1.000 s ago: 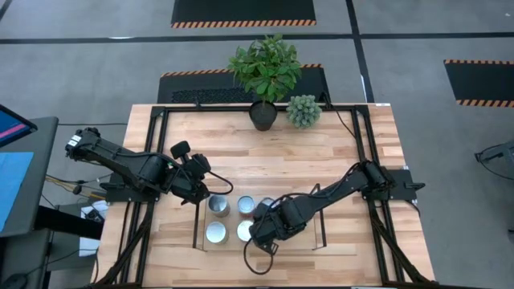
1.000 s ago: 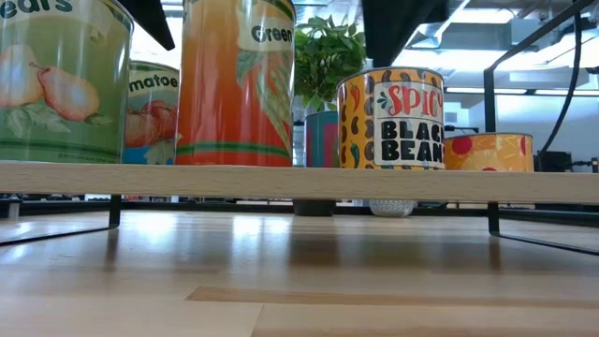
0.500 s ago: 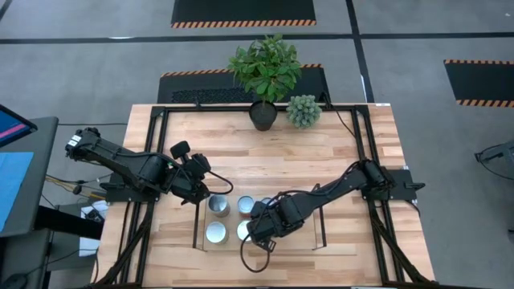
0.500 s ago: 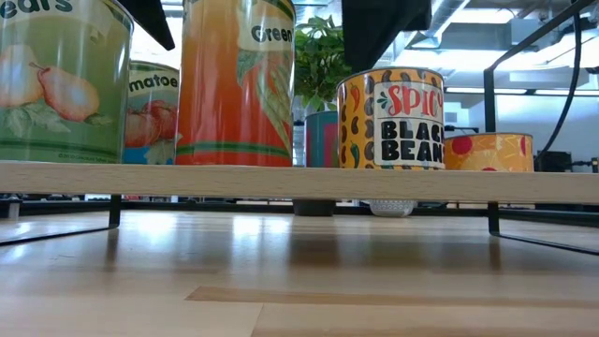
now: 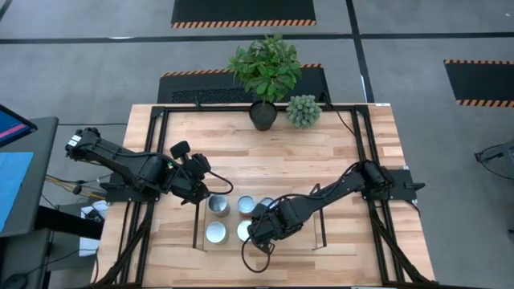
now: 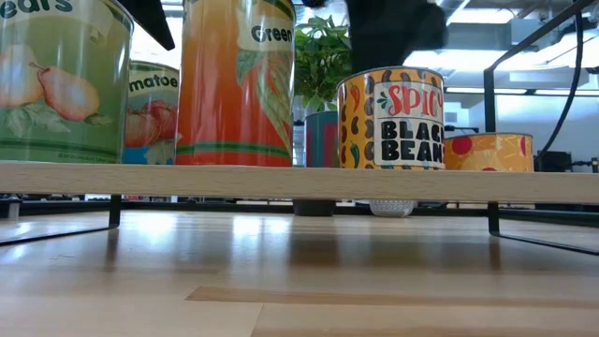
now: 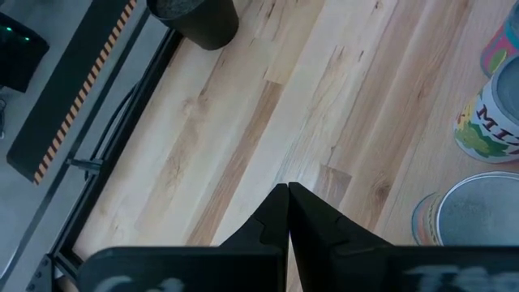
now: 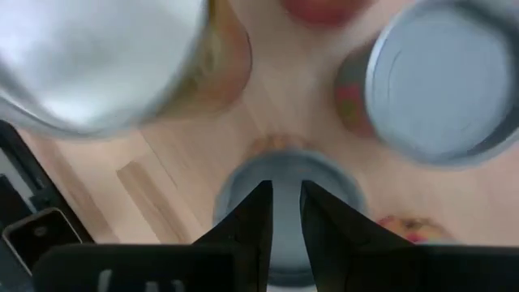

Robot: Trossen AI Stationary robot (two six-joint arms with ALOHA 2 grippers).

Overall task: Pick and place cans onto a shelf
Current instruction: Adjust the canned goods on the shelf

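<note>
1. The cans [image 5: 218, 207] stand clustered on the shelf [image 6: 299, 178].
2. The right pincer [image 5: 259, 230] hangs over them, fingers slightly parted, holding nothing.
3. The left pincer [image 5: 207, 186] waits closed over the counter [image 5: 321, 152], beside the shelf.

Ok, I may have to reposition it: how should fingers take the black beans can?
Likely across its side near the top rim, coming down from above: the black beans can stands upright on the shelf, and the tall orange can crowds a sideways approach.
</note>
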